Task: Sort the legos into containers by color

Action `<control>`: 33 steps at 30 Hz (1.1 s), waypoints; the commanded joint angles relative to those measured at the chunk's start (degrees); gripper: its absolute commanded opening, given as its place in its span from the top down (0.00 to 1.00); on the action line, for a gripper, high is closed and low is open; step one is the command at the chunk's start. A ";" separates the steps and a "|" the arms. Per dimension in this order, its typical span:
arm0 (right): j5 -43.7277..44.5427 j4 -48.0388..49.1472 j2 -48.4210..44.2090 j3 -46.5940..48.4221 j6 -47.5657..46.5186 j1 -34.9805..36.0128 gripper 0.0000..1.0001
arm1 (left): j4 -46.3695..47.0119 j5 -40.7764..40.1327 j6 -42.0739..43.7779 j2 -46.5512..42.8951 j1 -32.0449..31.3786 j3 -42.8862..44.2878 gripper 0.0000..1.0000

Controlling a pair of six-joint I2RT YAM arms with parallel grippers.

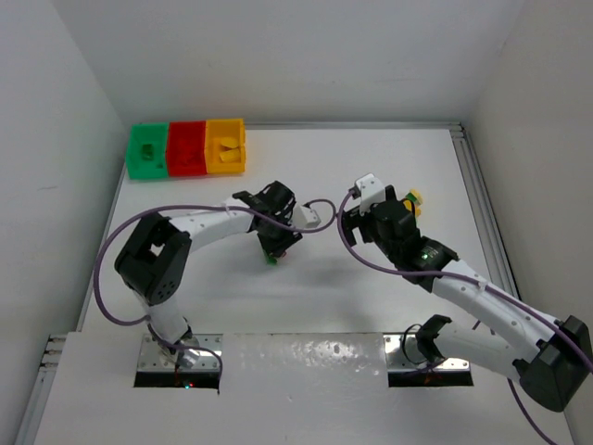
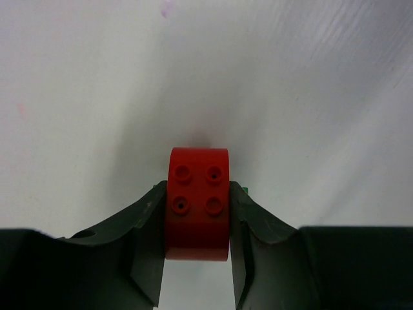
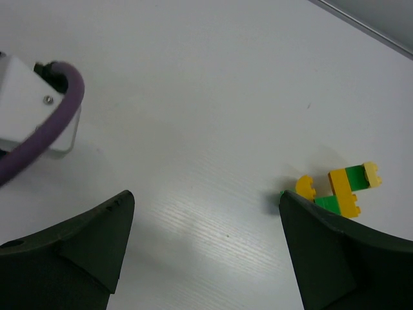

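L end effector [image 2: 197,188] clamps red lego [image 2: 197,216]; R end effector [image 3: 205,197] open, yellow-green legos [image 3: 341,190] beside.

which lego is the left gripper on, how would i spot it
Look at the middle of the table, where the left gripper points down. Between its fingers sits a red brick with four studs. It is the only red piece there; just a green sliver shows beside it.

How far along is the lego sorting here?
Done: yellow pieces lie in the yellow bin, a green piece in the green bin. In hand: the left gripper grips a red brick. Left: carry it to the red bin, then sort the yellow-and-green cluster beside the open right gripper.
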 commanded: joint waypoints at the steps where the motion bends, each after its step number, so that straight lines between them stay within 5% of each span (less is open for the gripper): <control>1: -1.39 1.93 -0.28 0.59 0.38 -0.20 0.09 | -0.09 3.20 -4.61 -0.67 2.29 5.57 1.00; 6: -2.27 5.96 -0.98 -0.46 4.58 -0.20 0.10 | -0.01 5.14 -23.00 -0.41 13.09 18.21 1.00; 12: -19.31 15.55 6.90 5.05 10.91 -0.20 0.15 | 0.79 1.89 -36.68 -1.55 15.92 29.04 1.00; 15: -23.98 16.51 17.17 13.14 13.64 -0.11 0.16 | -1.06 2.07 -39.59 -1.02 15.92 31.68 1.00; 20: -25.65 27.23 23.17 15.53 18.39 -0.11 0.12 | -0.71 3.03 -42.23 -1.64 15.92 30.72 1.00; 33: -25.83 30.67 35.48 23.43 22.17 -0.02 0.14 | -0.71 7.07 -43.55 -1.55 15.83 32.04 1.00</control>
